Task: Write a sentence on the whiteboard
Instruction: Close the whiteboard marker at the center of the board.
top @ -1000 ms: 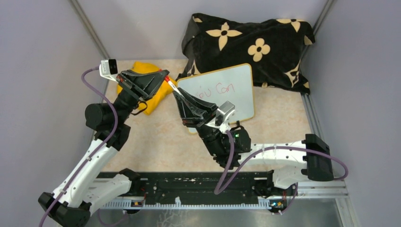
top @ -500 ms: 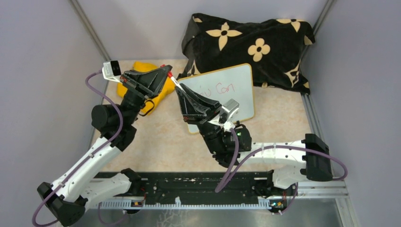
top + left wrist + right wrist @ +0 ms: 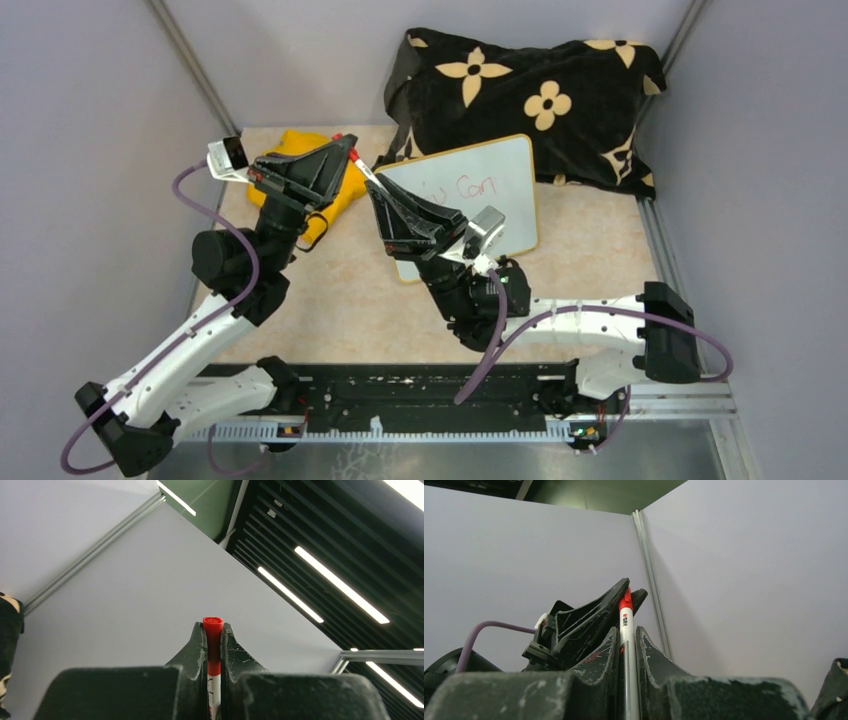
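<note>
Apparently whiteboard (image 3: 505, 175) beneath right pincer (image 3: 372, 190)

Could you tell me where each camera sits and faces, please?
Top external: above and behind, looking down on the whiteboard and both arms.
Left wrist: behind left gripper, aimed up at wall and ceiling lights; own fingers show.
Right wrist: behind right gripper, aimed up at a wall corner; own fingers and left gripper show.
Shared: all three show the marker.

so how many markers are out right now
1. The red-capped marker is clamped by both the left gripper and the right gripper, near the whiteboard's left corner. Another may be hidden from these views.
</note>
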